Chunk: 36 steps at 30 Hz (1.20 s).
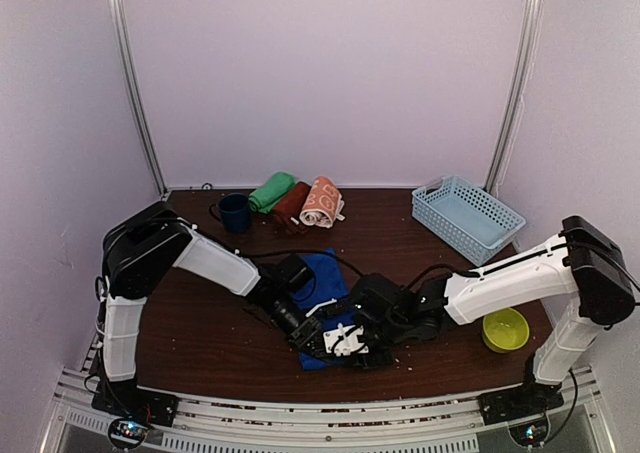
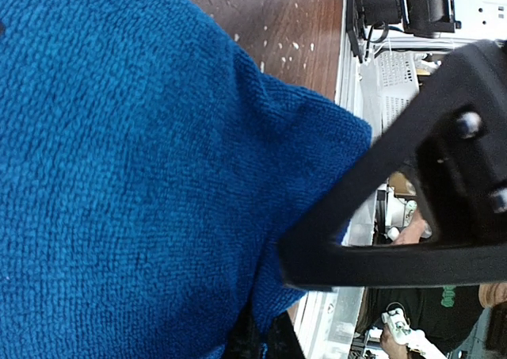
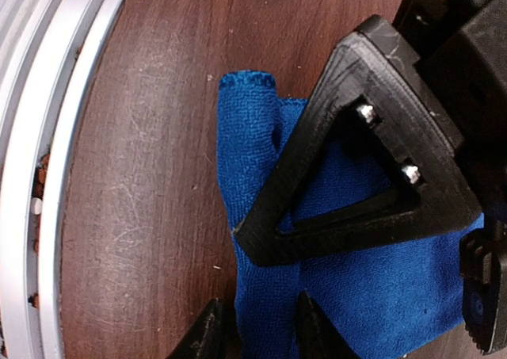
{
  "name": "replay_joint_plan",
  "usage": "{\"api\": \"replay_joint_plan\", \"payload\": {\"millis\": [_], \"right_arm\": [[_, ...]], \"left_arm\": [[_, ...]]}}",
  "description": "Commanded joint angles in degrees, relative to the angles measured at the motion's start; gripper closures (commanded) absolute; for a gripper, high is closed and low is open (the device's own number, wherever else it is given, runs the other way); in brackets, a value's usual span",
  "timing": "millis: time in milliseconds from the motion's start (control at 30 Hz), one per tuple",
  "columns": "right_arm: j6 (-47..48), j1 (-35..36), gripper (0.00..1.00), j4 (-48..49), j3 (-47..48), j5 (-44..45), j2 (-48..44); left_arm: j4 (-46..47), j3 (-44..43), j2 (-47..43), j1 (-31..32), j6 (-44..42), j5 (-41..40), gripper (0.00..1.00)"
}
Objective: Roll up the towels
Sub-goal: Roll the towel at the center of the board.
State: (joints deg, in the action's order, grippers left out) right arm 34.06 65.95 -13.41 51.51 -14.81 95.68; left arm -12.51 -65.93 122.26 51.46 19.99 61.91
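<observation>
– Since four towels are counted, where is each found?
– The blue towel [image 1: 318, 275] is laid at the near middle of the table [image 1: 200, 323]. The green towel [image 1: 270, 191], maroon towel [image 1: 291, 202] and orange towel [image 1: 322, 202] are laid rolled at the far edge, just right of a mug [image 1: 235, 213].
– And how are the fingers set?
– The right fingers [image 3: 207, 334] are closed on the blue towel's near edge, a fold pinched between them. The left fingers [image 2: 269, 341] are held over the same edge, largely covered by cloth; whether they are closed cannot be told. A basket [image 1: 452, 235] is seen far right, a bowl [image 1: 505, 329] near right.
</observation>
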Motion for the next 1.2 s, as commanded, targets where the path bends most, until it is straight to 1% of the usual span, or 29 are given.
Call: {"api": "replay_joint_plan", "payload": {"millis": [0, 67, 167, 200, 267, 333, 400, 500, 533, 600, 667, 733, 767, 867, 900, 933, 1000, 1167], "right_arm": [[-0.78, 0.34, 0.75, 2.50, 1.42, 1.84, 1.65], [-1.09, 0.39, 0.80, 2.95, 1.13, 1.78, 1.26], [-1.11, 0.29, 0.81, 3.36, 0.74, 2.24, 1.51], [-1.06, 0.14, 0.86, 2.78, 0.97, 1.86, 2.09], [-1.20, -0.35, 0.94, -0.11, 2.96, -1.39, 3.68], [-1.48, -0.82, 0.98, -4.45, 5.02, -5.86, 5.06], [-2.19, -0.99, 1.00, -7.77, 6.08, -9.92, 5.41], [-4.85, -1.09, 1.00, -12.03, 6.98, -16.24, 4.80], [-5.85, -1.08, 1.00, -13.27, 7.35, -19.27, 4.48], [-8.49, -1.78, 1.00, -14.56, 8.04, -22.17, 3.95], [-10.84, -4.54, 1.00, -15.24, 9.57, -25.28, 5.07], [-12.16, -8.69, 1.00, -17.34, 12.80, -28.92, 8.78], [-12.69, -10.46, 1.00, -19.13, 15.27, -30.25, 11.66], [-12.24, -13.99, 1.00, -26.85, 23.91, -32.93, 21.40], [-12.38, -14.85, 1.00, -28.23, 25.88, -33.74, 23.56], [-12.98, -15.49, 1.00, -28.78, 27.31, -34.20, 25.41], [-14.16, -16.33, 1.00, -28.41, 27.66, -35.32, 27.27], [-14.99, -16.65, 1.00, -26.37, 25.18, -34.64, 26.25]], "left_arm": [[-1.10, -0.98, 1.47, -0.22, -1.25, -0.45, 1.00], [-1.33, -1.04, 1.35, -0.22, -1.71, -0.69, 1.00], [-1.40, -1.04, 0.58, -0.25, -2.58, -0.99, 1.00], [-1.66, -1.16, 0.24, -0.35, -3.03, -1.27, 0.98], [-3.38, -1.39, -1.25, -0.66, -4.28, -4.40, 0.89], [-3.78, 0.29, -4.99, -1.61, -4.76, -10.07, 0.80], [-3.50, 3.07, -10.57, -3.33, -4.63, -18.20, 0.72], [-3.59, 8.40, -20.71, -7.68, -4.82, -28.87, 0.64], [-3.35, 10.41, -24.25, -8.52, -4.68, -33.62, 0.61], [-3.29, 13.36, -30.92, -8.16, -6.51, -42.55, 0.59], [-2.92, 15.37, -36.82, -6.13, -8.81, -50.17, 0.58], [-1.74, 17.09, -43.13, -2.59, -10.87, -58.28, 0.58], [-0.95, 17.81, -44.62, -1.30, -12.04, -61.87, 0.58], [2.64, 20.62, -51.10, 8.24, -17.69, -75.41, 0.59], [4.02, 21.51, -52.34, 11.47, -19.90, -77.98, 0.59], [5.00, 22.04, -53.01, 14.30, -21.72, -78.84, 0.60], [5.75, 21.83, -52.63, 17.91, -23.29, -78.82, 0.61], [4.77, 20.24, -46.08, 21.31, -24.42, -75.62, 0.67]]}}
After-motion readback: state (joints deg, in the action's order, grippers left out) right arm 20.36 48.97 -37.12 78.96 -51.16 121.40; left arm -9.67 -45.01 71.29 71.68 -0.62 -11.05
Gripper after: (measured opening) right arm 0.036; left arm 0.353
